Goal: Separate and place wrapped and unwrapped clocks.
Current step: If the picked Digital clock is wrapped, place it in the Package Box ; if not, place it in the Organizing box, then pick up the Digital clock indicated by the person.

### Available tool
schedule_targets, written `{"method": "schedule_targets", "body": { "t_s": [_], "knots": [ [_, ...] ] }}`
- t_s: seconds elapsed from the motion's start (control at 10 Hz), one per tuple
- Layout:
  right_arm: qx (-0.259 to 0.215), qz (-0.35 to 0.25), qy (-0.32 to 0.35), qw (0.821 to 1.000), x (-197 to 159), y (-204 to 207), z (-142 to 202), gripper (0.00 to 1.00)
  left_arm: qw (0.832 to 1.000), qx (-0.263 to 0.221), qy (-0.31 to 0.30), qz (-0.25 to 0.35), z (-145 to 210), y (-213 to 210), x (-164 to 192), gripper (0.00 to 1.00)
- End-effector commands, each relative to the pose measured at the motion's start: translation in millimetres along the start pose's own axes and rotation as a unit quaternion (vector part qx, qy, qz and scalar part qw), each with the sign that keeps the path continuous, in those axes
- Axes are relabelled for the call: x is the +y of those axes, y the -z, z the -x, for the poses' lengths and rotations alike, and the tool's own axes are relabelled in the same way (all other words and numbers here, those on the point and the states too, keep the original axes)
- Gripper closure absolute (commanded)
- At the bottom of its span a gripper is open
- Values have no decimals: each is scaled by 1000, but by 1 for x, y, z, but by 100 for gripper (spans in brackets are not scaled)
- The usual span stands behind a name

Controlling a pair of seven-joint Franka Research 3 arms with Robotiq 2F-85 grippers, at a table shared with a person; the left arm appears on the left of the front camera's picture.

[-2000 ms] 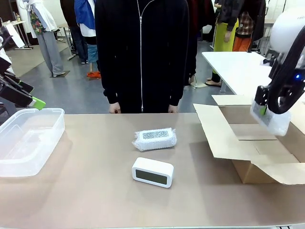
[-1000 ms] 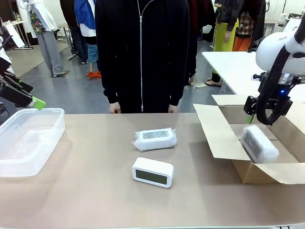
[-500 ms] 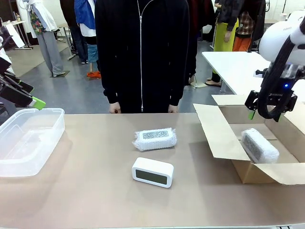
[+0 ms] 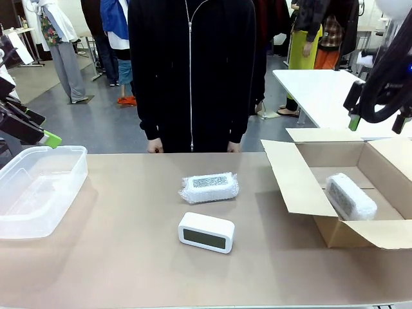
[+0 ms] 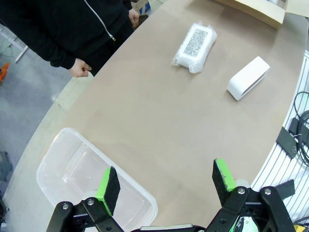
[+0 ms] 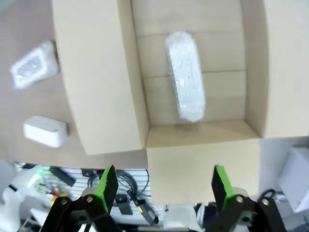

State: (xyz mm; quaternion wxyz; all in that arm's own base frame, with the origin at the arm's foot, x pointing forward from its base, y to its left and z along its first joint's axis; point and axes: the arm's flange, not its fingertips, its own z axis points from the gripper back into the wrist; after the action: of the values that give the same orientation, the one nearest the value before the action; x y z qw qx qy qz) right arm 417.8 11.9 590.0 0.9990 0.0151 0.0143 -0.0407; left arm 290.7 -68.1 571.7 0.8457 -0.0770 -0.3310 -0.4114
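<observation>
One bubble-wrapped clock [image 4: 349,196] [image 6: 186,75] lies inside the open cardboard box [image 4: 302,187] [image 6: 101,72] at the right. A second wrapped clock [image 4: 209,187] [image 5: 195,45] [image 6: 33,64] rests mid-table, and the bare white clock with a dark face [image 4: 206,232] [image 5: 248,78] [image 6: 45,130] stands just in front of it. My right gripper [image 4: 378,119] [image 6: 161,186] hangs open and empty high above the box. At the far left my left gripper [image 5: 166,182] is open and empty above the far edge of the clear plastic tub [image 4: 38,187] [image 5: 72,169].
A person in a black zip jacket [image 4: 192,71] stands at the far edge, hands [image 5: 79,71] down at the table's rim. The box's flaps spread outward at the right. Bare brown table [image 4: 116,257] lies between tub and clocks.
My right gripper let go of the wrapped clock, which dropped into the box, and has since risen well above it. The left arm and the other clocks have not moved.
</observation>
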Motion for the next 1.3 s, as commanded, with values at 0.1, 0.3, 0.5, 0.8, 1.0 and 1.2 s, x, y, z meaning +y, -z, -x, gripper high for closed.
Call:
{"method": "schedule_targets", "body": {
  "t_s": [0.1, 0.3, 0.5, 0.8, 1.0, 1.2],
  "knots": [
    [-14, 11, 14, 1000, 5, -9, -1, 0, 1000, -2, 0, 3, 0, 0, 0, 0],
    [-14, 2, -2, 1000, 6, -17, 8, 0, 1000, -2, 0, 3, 0, 0, 0, 0],
    [-14, 2, -2, 1000, 6, -17, 8, 0, 1000, -2, 0, 3, 0, 0, 0, 0],
    [-14, 2, -2, 1000, 6, -17, 8, 0, 1000, -2, 0, 3, 0, 0, 0, 0],
    [-14, 2, -2, 1000, 6, -17, 8, 0, 1000, -2, 0, 3, 0, 0, 0, 0],
    [-14, 2, -2, 1000, 6, -17, 8, 0, 1000, -2, 0, 3, 0, 0, 0, 0]
  ]
}}
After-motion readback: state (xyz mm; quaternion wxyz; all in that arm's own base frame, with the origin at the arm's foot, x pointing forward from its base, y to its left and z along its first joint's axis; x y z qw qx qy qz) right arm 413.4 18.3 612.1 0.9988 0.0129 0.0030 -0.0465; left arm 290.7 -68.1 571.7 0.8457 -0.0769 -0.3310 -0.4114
